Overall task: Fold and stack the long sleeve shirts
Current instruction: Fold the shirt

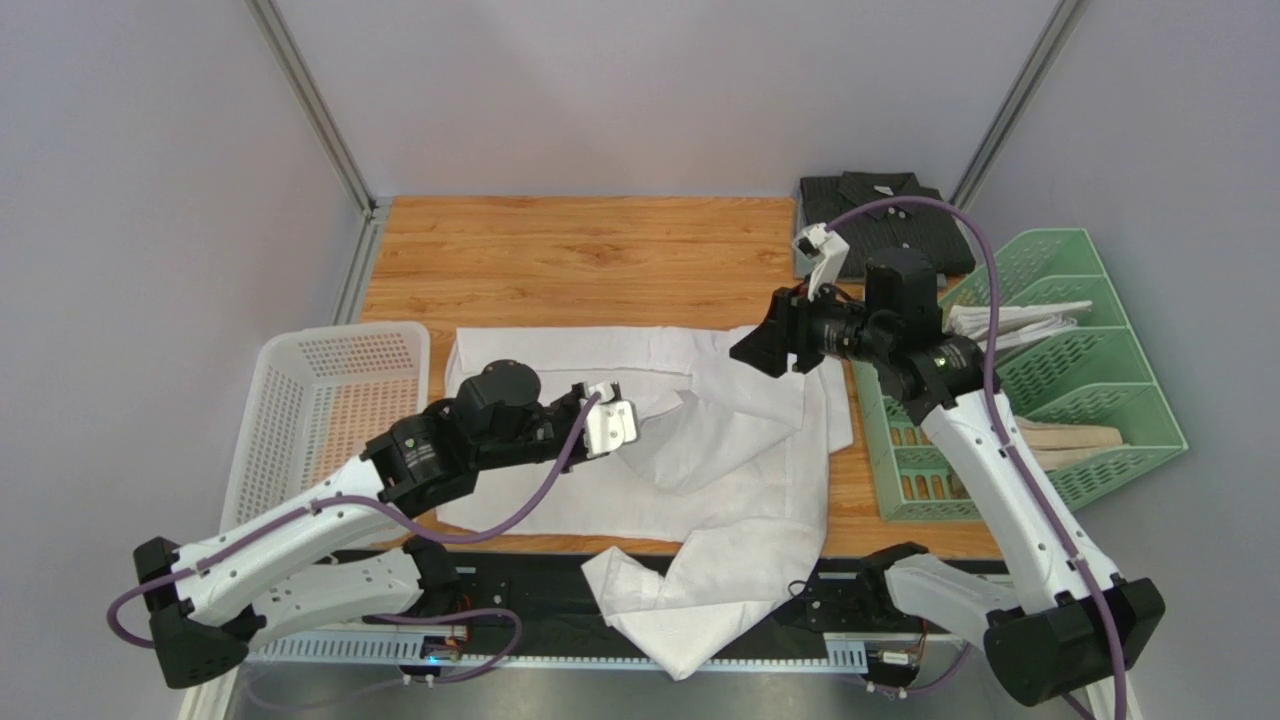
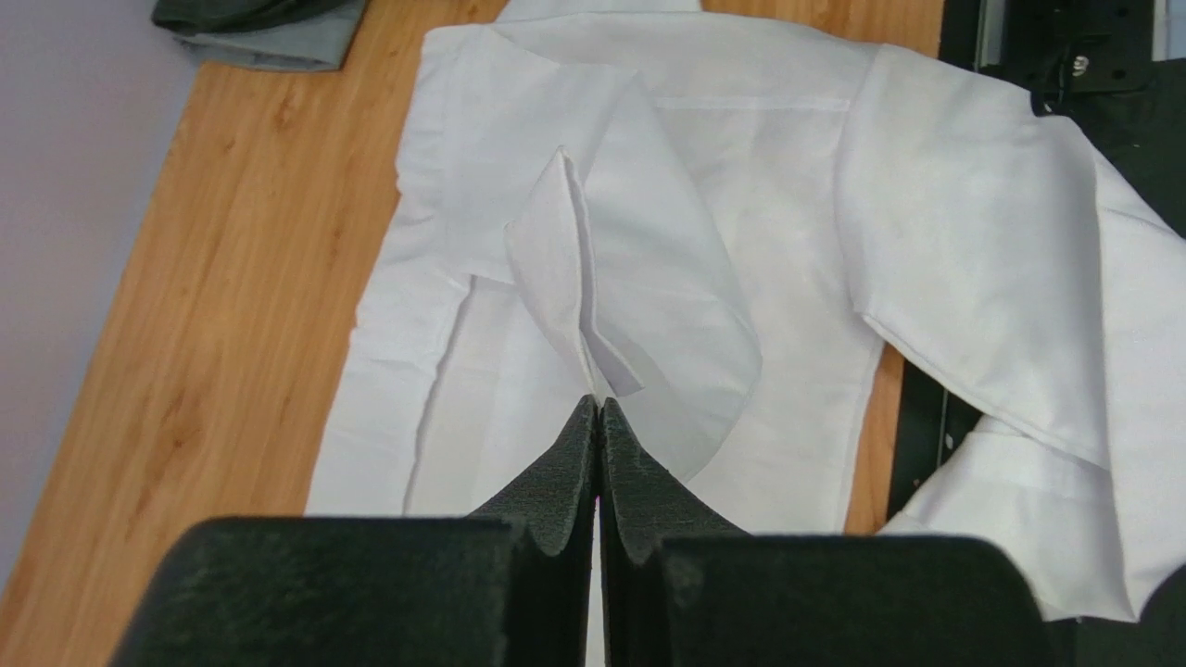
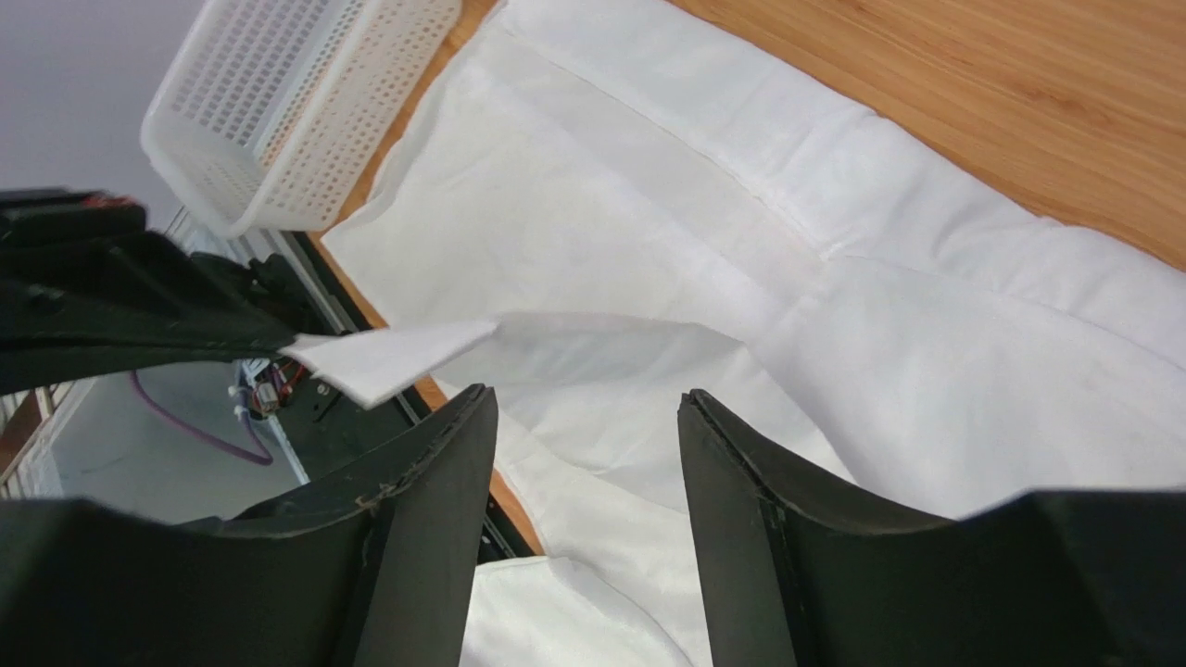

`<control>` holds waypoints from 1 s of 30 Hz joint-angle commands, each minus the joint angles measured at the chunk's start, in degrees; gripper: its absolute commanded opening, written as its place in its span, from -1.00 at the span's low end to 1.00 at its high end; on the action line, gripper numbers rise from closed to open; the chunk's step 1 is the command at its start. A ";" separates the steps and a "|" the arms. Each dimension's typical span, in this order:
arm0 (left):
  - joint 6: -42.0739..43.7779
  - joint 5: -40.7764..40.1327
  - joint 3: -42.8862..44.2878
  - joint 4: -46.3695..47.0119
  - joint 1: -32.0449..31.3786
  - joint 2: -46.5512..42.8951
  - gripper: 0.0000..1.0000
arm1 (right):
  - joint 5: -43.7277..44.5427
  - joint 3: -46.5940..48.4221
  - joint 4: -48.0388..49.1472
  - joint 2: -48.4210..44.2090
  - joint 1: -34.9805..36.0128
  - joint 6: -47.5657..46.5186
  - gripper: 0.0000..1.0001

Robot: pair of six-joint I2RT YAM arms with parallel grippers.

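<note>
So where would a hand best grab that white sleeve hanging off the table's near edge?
Probably its hanging part, pinched from the near side: there the sleeve drapes clear of the table, both faces reachable. The right hand is open; the left hand is shut on another fold of the white shirt.

top view overhead; wrist views close, opposed, sharing white shirt [image 1: 751, 450] [image 2: 724, 181] [image 3: 668, 209]

Bare table [image 1: 571, 255] lay open behind the white shirt [image 1: 751, 450], a basket [image 1: 274, 435] flanking its left, a green rack [image 1: 1120, 398] its right.
</note>
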 commanded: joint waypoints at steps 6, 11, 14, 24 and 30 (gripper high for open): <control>-10.23 17.51 -2.88 2.68 9.24 0.02 -1.00 | -15.06 6.45 -10.02 16.48 -2.48 -14.59 0.53; -9.18 22.01 -2.53 3.56 10.65 -0.51 -1.00 | -16.77 -2.73 6.46 6.68 -0.99 -22.23 0.66; -8.57 24.21 -2.97 3.65 10.74 -0.95 -1.00 | -18.44 -6.70 8.70 3.31 0.94 -30.92 0.68; -6.29 29.93 -3.85 3.83 10.83 -2.53 -1.00 | -9.75 -13.05 16.43 -0.83 18.16 -50.72 0.58; -5.93 27.22 -4.03 1.98 10.83 -3.67 -1.00 | -8.34 -12.61 17.76 -0.21 22.29 -50.11 -0.59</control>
